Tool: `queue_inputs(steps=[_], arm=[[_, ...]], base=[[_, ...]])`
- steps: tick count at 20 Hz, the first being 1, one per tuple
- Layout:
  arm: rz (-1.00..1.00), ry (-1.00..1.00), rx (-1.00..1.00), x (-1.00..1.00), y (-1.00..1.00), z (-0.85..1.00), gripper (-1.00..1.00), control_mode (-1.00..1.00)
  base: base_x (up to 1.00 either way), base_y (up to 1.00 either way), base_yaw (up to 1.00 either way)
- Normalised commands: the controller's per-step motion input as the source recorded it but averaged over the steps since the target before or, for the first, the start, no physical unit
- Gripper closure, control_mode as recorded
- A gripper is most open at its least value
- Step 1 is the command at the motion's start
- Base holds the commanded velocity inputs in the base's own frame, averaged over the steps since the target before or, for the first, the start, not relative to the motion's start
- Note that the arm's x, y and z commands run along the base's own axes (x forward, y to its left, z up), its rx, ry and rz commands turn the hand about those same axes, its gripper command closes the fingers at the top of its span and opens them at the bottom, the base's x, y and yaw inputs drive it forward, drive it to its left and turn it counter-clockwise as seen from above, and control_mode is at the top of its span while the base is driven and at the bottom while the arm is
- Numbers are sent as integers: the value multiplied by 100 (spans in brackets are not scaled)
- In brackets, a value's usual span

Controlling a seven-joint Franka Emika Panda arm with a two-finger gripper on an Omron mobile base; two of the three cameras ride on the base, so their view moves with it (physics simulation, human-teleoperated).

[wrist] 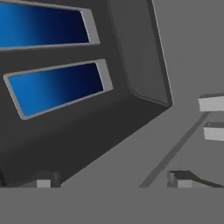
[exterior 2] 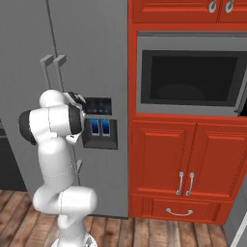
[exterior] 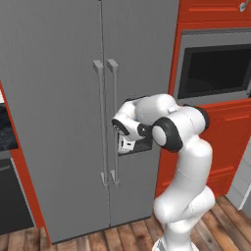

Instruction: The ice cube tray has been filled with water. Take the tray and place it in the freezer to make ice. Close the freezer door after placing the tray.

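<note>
Freezer door (exterior: pixel 139 54), shut, bearing the black dispenser recess (exterior 2: pixel 100 126); rigid, heavy-swinging, best taken by its vertical bar handle (exterior: pixel 114 122); gripper (wrist: pixel 113 180) hovering wide open and empty just beside the recess; ice cube tray's position cannot be told.

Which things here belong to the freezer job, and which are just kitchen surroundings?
Part of the job:
- freezer, both doors shut
- freezer door with the dispenser recess
- its bar handle
- gripper, jaws open, close to the recess

Surroundings:
- built-in oven
- red cabinets
- wood floor
</note>
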Motion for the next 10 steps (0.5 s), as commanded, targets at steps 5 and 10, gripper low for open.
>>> queue_inputs(steps=[5,10], arm=[[-10,24,11,100,-56,15,-100,-100],[-4,16,12,99,-60,4,-100,-100]], base=[[0,0,0],[0,0,0]])
